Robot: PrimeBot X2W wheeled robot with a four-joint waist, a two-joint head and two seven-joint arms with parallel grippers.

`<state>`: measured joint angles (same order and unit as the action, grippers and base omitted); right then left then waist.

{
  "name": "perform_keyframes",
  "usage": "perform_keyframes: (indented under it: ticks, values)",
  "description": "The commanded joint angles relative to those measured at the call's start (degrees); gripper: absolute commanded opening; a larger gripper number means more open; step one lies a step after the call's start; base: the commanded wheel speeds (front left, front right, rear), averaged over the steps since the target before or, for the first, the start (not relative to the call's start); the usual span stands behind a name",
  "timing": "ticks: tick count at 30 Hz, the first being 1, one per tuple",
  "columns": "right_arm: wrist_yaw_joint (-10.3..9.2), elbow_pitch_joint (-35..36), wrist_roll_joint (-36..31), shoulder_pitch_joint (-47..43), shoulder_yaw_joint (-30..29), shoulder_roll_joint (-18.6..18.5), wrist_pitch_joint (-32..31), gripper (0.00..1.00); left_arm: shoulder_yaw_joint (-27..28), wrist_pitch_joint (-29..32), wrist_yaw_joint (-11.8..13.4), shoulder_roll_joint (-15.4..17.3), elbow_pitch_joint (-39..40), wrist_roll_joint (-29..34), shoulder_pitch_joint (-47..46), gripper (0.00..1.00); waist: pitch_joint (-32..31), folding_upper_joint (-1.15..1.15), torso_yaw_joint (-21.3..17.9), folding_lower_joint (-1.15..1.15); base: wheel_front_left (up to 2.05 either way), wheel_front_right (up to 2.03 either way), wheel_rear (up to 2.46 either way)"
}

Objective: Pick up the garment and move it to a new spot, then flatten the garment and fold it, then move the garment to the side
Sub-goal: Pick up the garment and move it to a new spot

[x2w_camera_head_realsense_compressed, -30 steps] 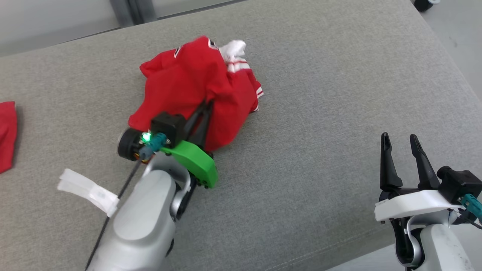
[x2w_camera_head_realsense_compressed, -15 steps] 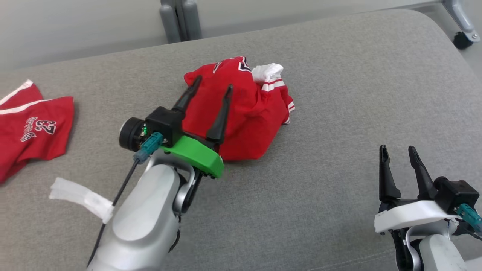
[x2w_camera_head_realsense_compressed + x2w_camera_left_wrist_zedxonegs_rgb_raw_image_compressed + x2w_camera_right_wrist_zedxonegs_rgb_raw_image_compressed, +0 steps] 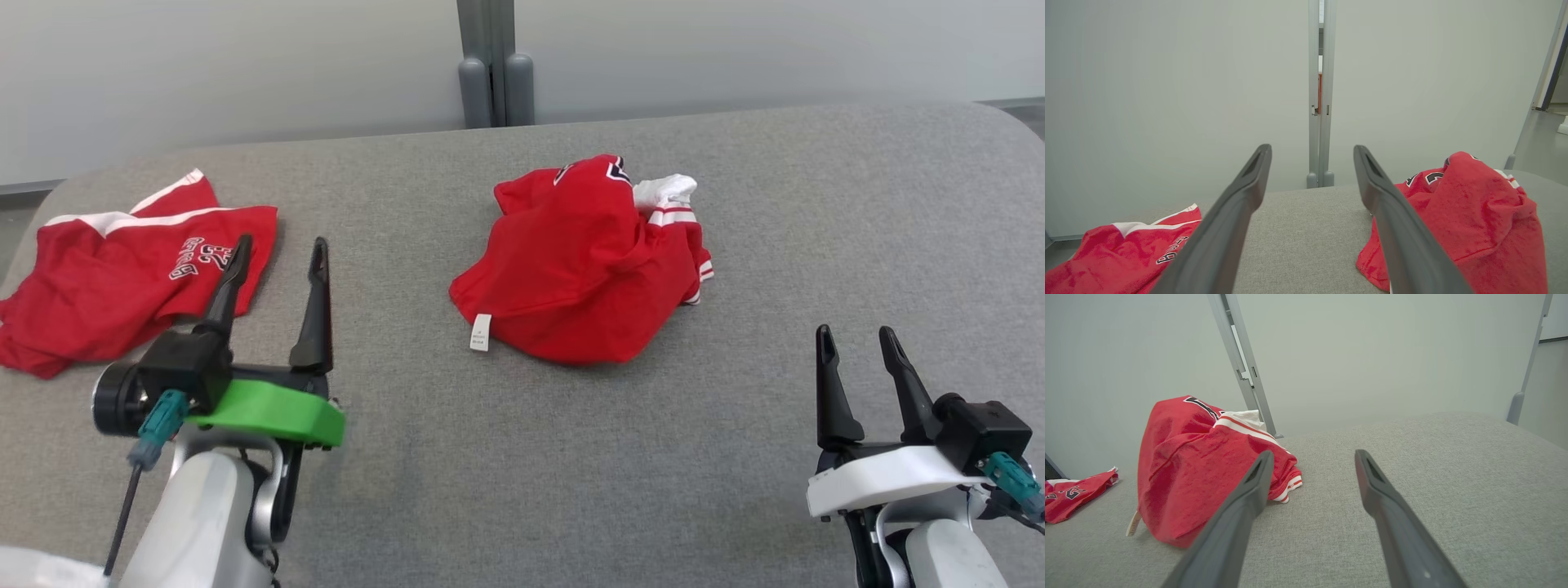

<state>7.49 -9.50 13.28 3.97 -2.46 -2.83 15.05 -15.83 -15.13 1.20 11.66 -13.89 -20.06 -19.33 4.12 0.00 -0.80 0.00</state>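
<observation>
Left of the crumpled red garment (image 3: pixel 584 261), well apart from it, the left claw (image 3: pixel 282 241) stands spread and empty; right of the garment, the right claw (image 3: pixel 855 330) is spread too.

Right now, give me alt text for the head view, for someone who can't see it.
A crumpled red jersey with white trim lies at the middle of a grey fabric surface, touched by neither gripper. The open left gripper is lower left near a second red garment; the open right gripper is lower right.
</observation>
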Motion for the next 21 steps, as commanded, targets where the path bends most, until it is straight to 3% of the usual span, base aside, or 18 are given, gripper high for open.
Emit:
perform_keyframes:
  ticks: [1, 8, 21]
  values:
    - [0.00, 0.1, -0.5, -0.7, 0.0, -0.1, 0.2, 1.00, 1.1, 0.0, 0.2, 0.6, 0.8, 0.9, 2.2, 1.00, -1.7, 0.00, 1.6, 0.00, 0.00, 0.00, 0.00]
    - [0.00, -0.1, -1.0, -1.6, 0.6, -0.1, 0.2, 1.00, 7.0, 0.0, -1.3, 0.5, 4.2, 2.0, 10.9, 1.00, -3.4, 0.00, 2.9, 0.00, 0.00, 0.00, 0.00]
    - [0.00, -0.3, -1.3, -2.6, 3.9, -1.3, 0.2, 1.00, 13.1, 0.0, -4.4, -3.4, 3.8, 5.0, 19.1, 1.00, -4.2, 0.00, 3.3, 0.00, 0.00, 0.00, 0.00]
